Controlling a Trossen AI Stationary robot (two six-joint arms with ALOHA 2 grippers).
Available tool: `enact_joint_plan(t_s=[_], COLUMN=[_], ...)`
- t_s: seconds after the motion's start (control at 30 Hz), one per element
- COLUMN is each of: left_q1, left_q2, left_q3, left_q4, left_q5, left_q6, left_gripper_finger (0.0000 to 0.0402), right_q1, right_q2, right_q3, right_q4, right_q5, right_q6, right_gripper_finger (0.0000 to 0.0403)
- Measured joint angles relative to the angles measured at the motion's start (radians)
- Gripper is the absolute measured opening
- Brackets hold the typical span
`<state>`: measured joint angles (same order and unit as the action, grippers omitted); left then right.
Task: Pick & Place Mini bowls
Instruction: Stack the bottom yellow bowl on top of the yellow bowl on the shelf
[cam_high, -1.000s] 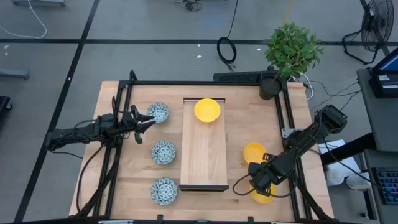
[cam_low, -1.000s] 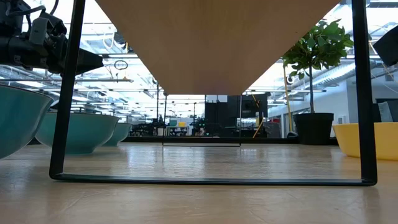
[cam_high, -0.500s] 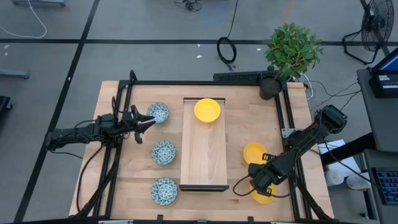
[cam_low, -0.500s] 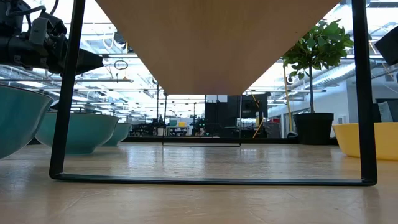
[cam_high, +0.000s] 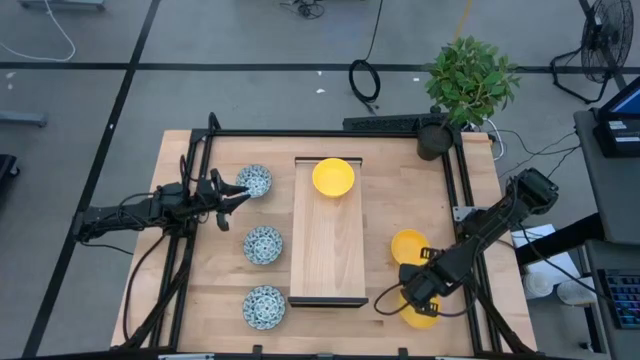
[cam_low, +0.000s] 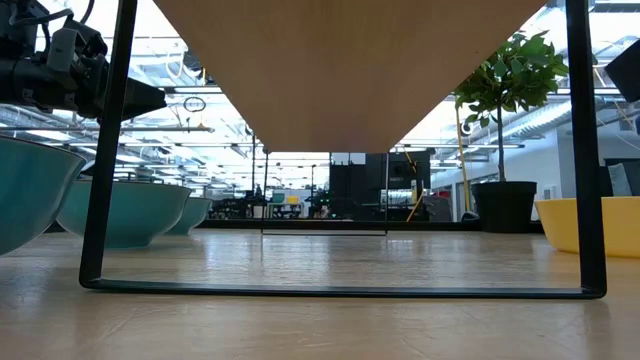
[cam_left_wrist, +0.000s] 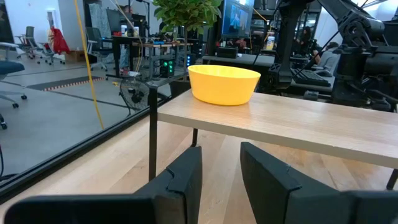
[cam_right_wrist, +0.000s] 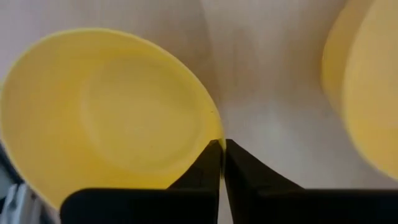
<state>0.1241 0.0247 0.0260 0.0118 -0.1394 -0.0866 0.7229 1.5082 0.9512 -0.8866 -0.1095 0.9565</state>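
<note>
We see the right gripper (cam_high: 418, 290) at the lower right of the overhead frame, its jaws pinching the rim of a yellow bowl (cam_right_wrist: 106, 118); in its wrist picture the two dark fingers (cam_right_wrist: 208, 168) close on the bowl's edge with the wall between them. We judge this a rim grasp, chosen because the bowl is too wide to span. The right arm reaches in from the right edge, folded at the elbow, wrist bent down over the bowl (cam_high: 422, 312). A second yellow one (cam_high: 408, 245) sits just above it on the tabletop (cam_high: 440, 190).

The third yellow bowl (cam_high: 333, 177) already stands at the upper end of the tray (cam_high: 327, 260) in mid-frame, so we take the tray as the goal and the task as barely begun. Three patterned bowls (cam_high: 263, 244) form a column left of the tray, untouched.

The left gripper (cam_high: 232, 194) waits at centre left, arm stretched level from the left edge, beside the top patterned bowl (cam_high: 254, 181); its jaws stand partly spread and hold nothing. A plant (cam_high: 468, 78) stands at the upper right corner.
</note>
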Motion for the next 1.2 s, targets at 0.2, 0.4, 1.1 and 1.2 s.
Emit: enact_joint_plan(t_s=[0.2,0.4,1.1,1.2], left_q1=[0.0,0.0,0.0,0.0], left_q2=[0.0,0.0,0.0,0.0], left_q3=[0.0,0.0,0.0,0.0], left_q4=[0.0,0.0,0.0,0.0], left_q5=[0.0,0.0,0.0,0.0], left_q6=[0.0,0.0,0.0,0.0], left_gripper_finger=[0.0113,0.0113,0.0113,0.0113], right_q1=[-0.03,-0.042,-0.051,-0.051], right_q2=[0.0,0.001,0.001,0.001], right_q3=[0.0,0.0,-0.002,-0.002], right_q4=[0.062,0.174,0.376,0.419], right_q5=[-0.088,-0.1,-0.181,-0.181], right_q6=[-0.022,-0.083,-0.197,-0.22], right_gripper_finger=[0.0001,0.0001,0.0,0.0])
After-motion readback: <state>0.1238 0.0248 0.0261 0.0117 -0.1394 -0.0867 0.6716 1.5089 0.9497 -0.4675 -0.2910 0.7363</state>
